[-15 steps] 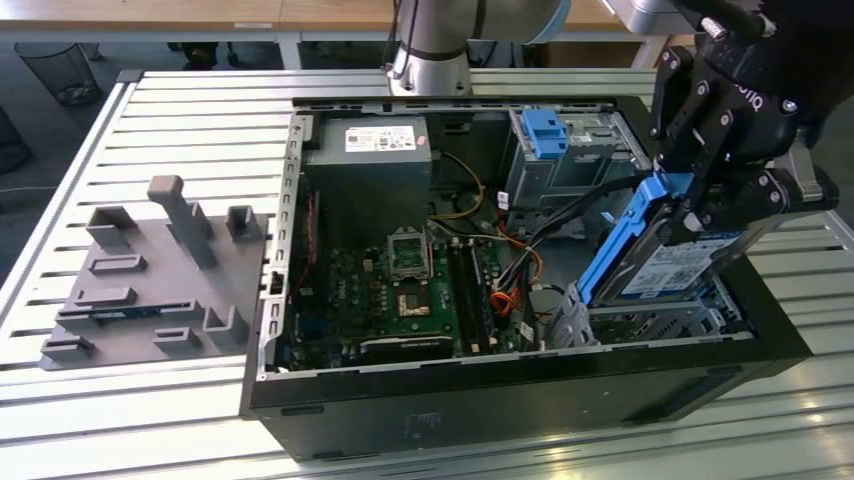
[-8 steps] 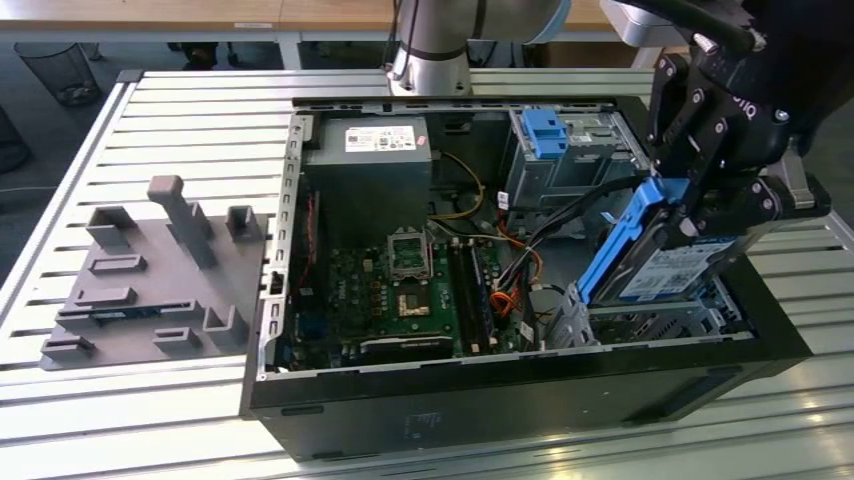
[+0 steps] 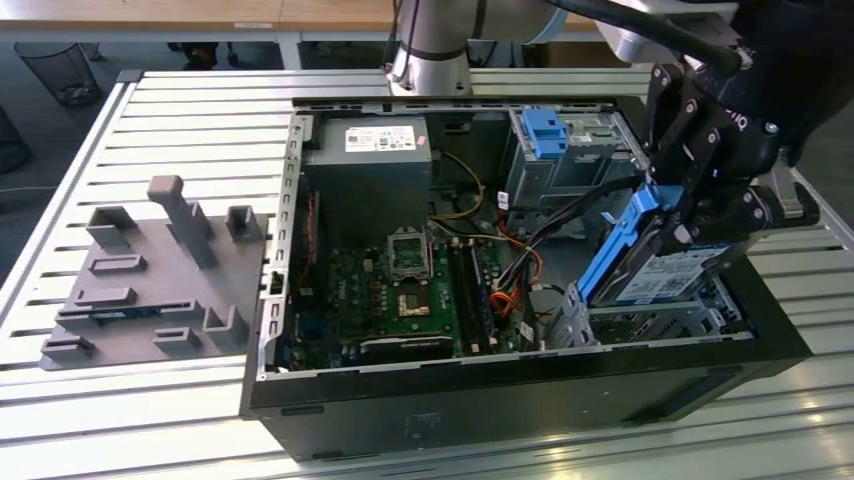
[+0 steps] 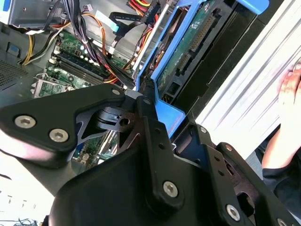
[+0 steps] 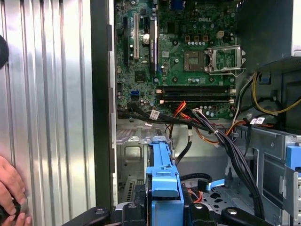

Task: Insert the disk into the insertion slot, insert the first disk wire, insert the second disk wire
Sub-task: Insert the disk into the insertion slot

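Observation:
In the exterior view my gripper [image 3: 703,222] is shut on the disk [image 3: 663,270]. The disk is a silver drive with a white label in a bright blue carrier. It hangs steeply tilted over the near exterior-view-right corner of the open computer case. Its lower end is just above the insertion slot [image 3: 643,322], a low silver perforated cage. In the second wrist view the black gripper [image 4: 149,104] clamps the blue carrier, and the disk's [image 4: 188,47] green circuit board shows. The first wrist view shows the carrier of the disk [image 5: 162,181] held above the insertion slot [image 5: 134,153]. Loose black and orange wires [image 5: 207,123] cross just beyond it.
A taller grey bay with a blue latch [image 3: 545,135] stands behind the cage. The motherboard [image 3: 400,285] and power supply [image 3: 367,165] fill the rest of the case. A grey fixture plate [image 3: 147,280] lies on the slatted table at the exterior view's left. A person's hand [image 5: 10,190] rests on the table beside the case.

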